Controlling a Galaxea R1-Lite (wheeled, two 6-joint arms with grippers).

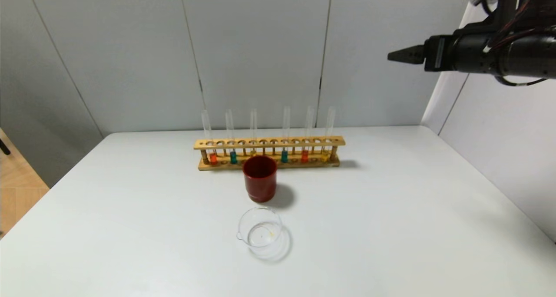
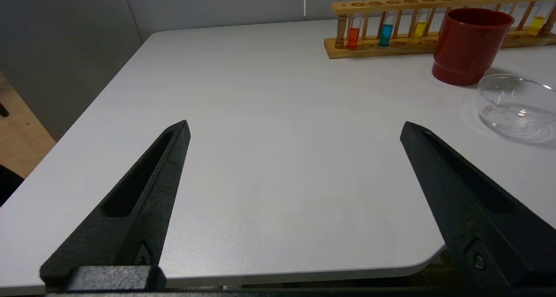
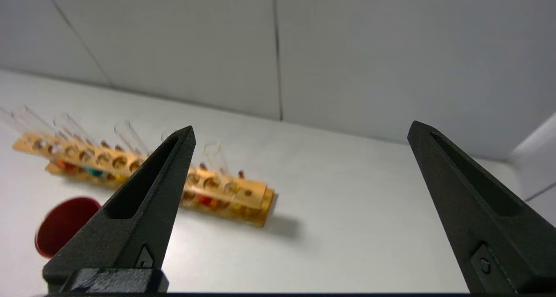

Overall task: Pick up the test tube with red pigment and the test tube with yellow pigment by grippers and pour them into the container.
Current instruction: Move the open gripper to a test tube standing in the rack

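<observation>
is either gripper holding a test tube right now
No, nothing is held. The right gripper is open and empty, high above the table, and the left gripper is open over bare table.

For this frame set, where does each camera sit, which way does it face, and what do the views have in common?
Head view: high on the robot, looking forward and down at the table; the right gripper hangs raised at the right.
Left wrist view: low over the near table edge, facing bare table; the open left gripper frames it.
Right wrist view: high up, facing the back wall; the open right gripper frames it.
Shared: all three show the wooden rack.
</observation>
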